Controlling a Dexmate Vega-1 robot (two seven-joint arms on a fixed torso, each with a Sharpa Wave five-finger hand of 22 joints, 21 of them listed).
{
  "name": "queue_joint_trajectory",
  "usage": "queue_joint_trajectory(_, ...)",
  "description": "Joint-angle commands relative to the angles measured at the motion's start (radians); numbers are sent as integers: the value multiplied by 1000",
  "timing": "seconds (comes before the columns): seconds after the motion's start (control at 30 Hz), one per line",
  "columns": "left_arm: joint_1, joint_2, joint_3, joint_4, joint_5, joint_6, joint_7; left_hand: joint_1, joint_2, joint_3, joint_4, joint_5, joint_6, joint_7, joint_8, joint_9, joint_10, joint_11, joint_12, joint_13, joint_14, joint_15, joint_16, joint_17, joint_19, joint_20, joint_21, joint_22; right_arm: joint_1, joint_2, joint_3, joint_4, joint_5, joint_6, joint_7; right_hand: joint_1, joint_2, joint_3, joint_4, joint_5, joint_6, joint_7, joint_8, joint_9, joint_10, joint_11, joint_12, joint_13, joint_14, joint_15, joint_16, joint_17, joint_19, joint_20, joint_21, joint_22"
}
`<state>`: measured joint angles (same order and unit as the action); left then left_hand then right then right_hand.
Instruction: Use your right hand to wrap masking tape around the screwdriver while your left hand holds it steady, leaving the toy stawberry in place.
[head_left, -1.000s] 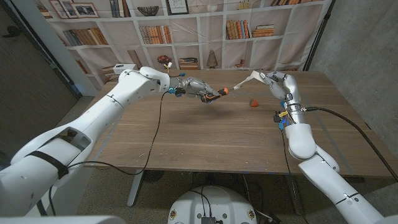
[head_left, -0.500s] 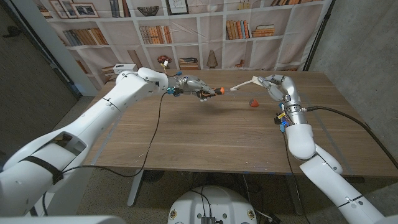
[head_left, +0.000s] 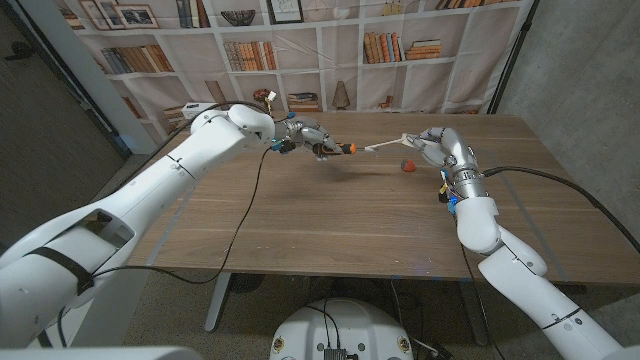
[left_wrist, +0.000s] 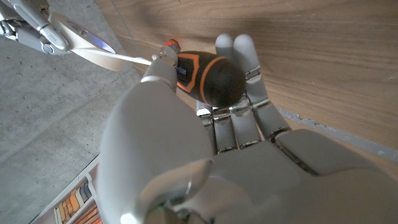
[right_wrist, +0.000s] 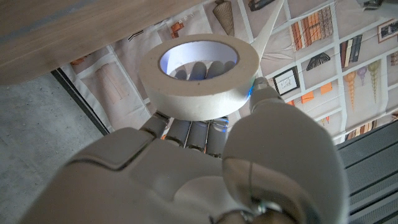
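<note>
My left hand (head_left: 312, 141) holds a black and orange screwdriver (head_left: 338, 150) in the air above the far middle of the table; in the left wrist view its handle (left_wrist: 208, 74) lies across my fingers (left_wrist: 245, 87). A strip of cream masking tape (head_left: 381, 148) runs taut from the screwdriver's tip to the roll (right_wrist: 199, 74), which my right hand (head_left: 433, 145) grips. The small red toy strawberry (head_left: 406, 165) sits on the table just below my right hand.
The wooden table (head_left: 330, 220) stretches wide toward me. A bookshelf backdrop (head_left: 300, 50) stands behind its far edge. A black cable (head_left: 248, 215) hangs from my left arm across the table's left half.
My right hand has dropped lower and nearer the strawberry with the roll, so the tape strip is flatter. My left hand has drawn the screwdriver slightly back and left.
</note>
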<state>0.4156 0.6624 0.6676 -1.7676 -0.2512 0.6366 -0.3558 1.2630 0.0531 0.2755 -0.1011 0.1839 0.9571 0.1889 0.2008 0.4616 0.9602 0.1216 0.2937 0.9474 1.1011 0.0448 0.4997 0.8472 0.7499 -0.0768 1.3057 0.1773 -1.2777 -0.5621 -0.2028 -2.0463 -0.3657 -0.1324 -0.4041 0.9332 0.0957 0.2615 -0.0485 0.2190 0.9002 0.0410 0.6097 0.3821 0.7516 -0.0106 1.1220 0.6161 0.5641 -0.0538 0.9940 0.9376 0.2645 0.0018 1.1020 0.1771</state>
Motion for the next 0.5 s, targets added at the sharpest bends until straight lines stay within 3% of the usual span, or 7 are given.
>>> queue_joint_trajectory(0.03,-37,10,79,-57,162,61,42,27,38,296,-58,3,34,-26,6,78,92,-89,-3,4,240,-267,-1,1,-4,-103,4,1,43,-51,-61,16,-38,-134,83,83,87,185,-17,4,6,-9,171,1,-9,-11,7,3,-1,-89,-5,1,0,-2,-3,1)
queue_joint_trajectory(0.23,-69,5,144,-61,270,91,50,26,38,297,-58,3,34,-27,5,76,93,-89,-7,-1,239,-267,-1,0,-5,-103,4,0,67,-76,-86,28,-26,-171,120,83,87,185,-18,4,7,-8,170,-2,-9,-12,6,1,2,-90,-6,-2,1,-2,-4,1)
queue_joint_trajectory(0.5,-96,-17,180,-26,326,97,7,29,35,297,-60,2,38,-27,4,72,95,-89,-20,-23,236,-268,-5,-7,-4,-103,5,1,97,-95,-120,51,3,-214,151,83,88,182,-19,3,5,-9,170,-3,-7,-7,4,-6,5,-91,-4,-2,3,0,-5,1)
